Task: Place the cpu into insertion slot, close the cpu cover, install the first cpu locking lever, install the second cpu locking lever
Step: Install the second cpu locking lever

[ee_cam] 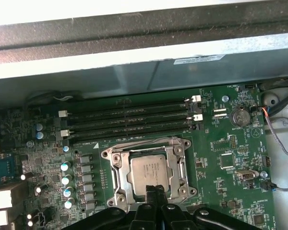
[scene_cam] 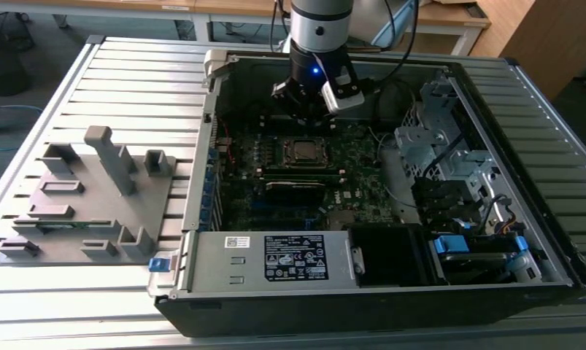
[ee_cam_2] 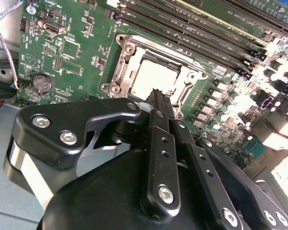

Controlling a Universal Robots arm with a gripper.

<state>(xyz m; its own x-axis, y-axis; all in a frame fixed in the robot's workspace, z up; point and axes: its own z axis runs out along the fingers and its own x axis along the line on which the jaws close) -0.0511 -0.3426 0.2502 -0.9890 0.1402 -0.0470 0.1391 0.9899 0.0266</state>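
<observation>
My claw (scene_cam: 307,109) hangs over the motherboard (scene_cam: 356,171) inside the case (scene_cam: 371,292). The cpu (ee_cam: 151,171) sits in the insertion slot (ee_cam: 116,165), cpu cover (ee_cam: 180,160) around it; memory slots (ee_cam: 129,120) just beside.

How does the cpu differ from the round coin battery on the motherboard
The cpu is square with a pale flat metal face; the coin battery is round and darker. The cpu is clearly larger than the battery. The cpu sits framed by the silvery cpu cover, with the gripper over its edge; the battery sits apart. Both lie flat on the green motherboard.
</observation>
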